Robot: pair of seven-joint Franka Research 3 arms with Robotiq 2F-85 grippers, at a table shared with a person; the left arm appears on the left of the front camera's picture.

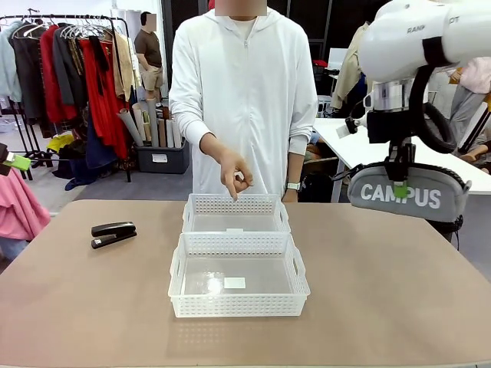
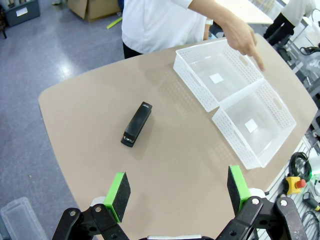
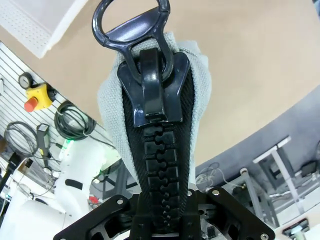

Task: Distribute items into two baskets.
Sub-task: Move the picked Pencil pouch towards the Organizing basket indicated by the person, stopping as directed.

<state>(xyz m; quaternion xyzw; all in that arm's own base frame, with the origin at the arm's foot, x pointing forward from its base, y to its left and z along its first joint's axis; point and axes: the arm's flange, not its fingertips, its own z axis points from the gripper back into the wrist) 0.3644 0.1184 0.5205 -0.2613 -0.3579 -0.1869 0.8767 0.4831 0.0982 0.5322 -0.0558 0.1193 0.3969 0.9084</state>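
The right gripper [image 1: 400,184] is clenched on the grey pouch [image 1: 437,192], pinching it along its zipper [image 3: 155,150]. In the right wrist view the zipper runs up from between the fingers, with the pull ring at the far end. The pouch sticks out to both sides of the fingers and hangs high off the table [image 1: 383,291], well apart from both baskets.

The left gripper [image 2: 177,190] is released, its green pads spread wide with nothing between them. The stapler [image 2: 137,124] lies on the table ahead of its fingers, beyond the left pad. The baskets lie farther out, beyond the right pad.

The likely trouble is at the drop. The pouch is long and is gripped on a narrow line, so it could swing or tip on the way over. One end could then catch a lattice rim, or the pouch could land straddling the wall shared by the two baskets. The baskets look light, and a nudge from the pouch could push them out of line. The person's hand [image 1: 234,172] hangs over the far basket [image 1: 234,203] with a finger pointing down, so a descent there risks touching it. Soft fabric could also slip from the pinch.

By count, there are two baskets, far and near [image 1: 238,307], touching, with neither item inside them. There is one pouch, one stapler and one pointing hand.
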